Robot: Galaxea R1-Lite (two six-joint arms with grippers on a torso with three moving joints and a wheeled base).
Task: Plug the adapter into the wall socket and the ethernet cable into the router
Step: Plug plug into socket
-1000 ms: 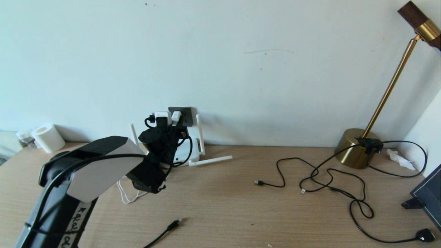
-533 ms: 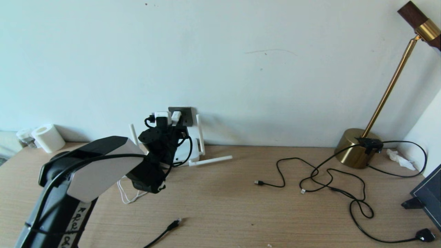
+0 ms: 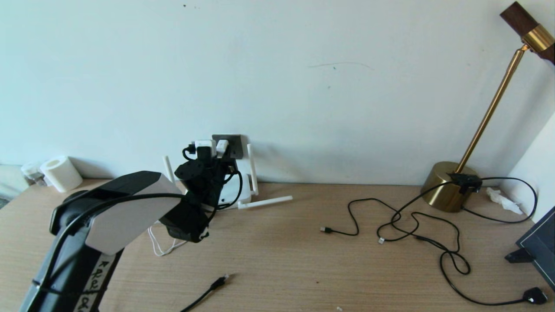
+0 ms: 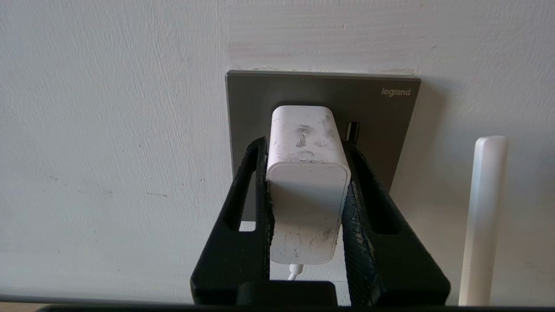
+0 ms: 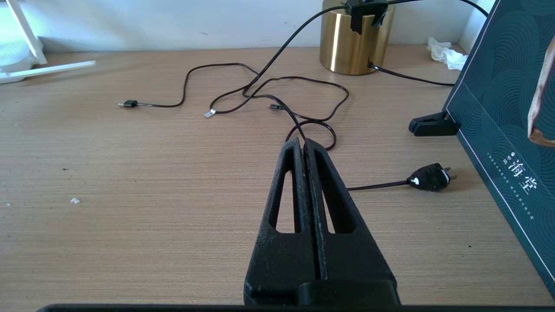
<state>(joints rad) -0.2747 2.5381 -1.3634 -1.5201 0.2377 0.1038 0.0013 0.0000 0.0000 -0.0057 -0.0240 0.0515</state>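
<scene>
The white adapter (image 4: pixel 308 173) sits between the fingers of my left gripper (image 4: pixel 305 145), which is shut on it. Its front end is against the dark grey wall socket (image 4: pixel 381 112); its prongs are hidden. In the head view the adapter (image 3: pixel 221 146) and socket (image 3: pixel 234 145) are at the wall, above the white router (image 3: pixel 238 190), which the left gripper (image 3: pixel 215 152) partly hides. The ethernet cable (image 3: pixel 217 284) lies loose at the table's front edge, its plug pointing toward the wall. My right gripper (image 5: pixel 302 143) hangs shut and empty over the table, outside the head view.
A brass lamp base (image 3: pixel 446 186) stands at the back right, with thin black cables (image 3: pixel 390 221) coiled before it and a black plug (image 3: pixel 534 296) at the front right. A dark box (image 3: pixel 542 247) is at the right edge. A toilet roll (image 3: pixel 60 173) is at the back left.
</scene>
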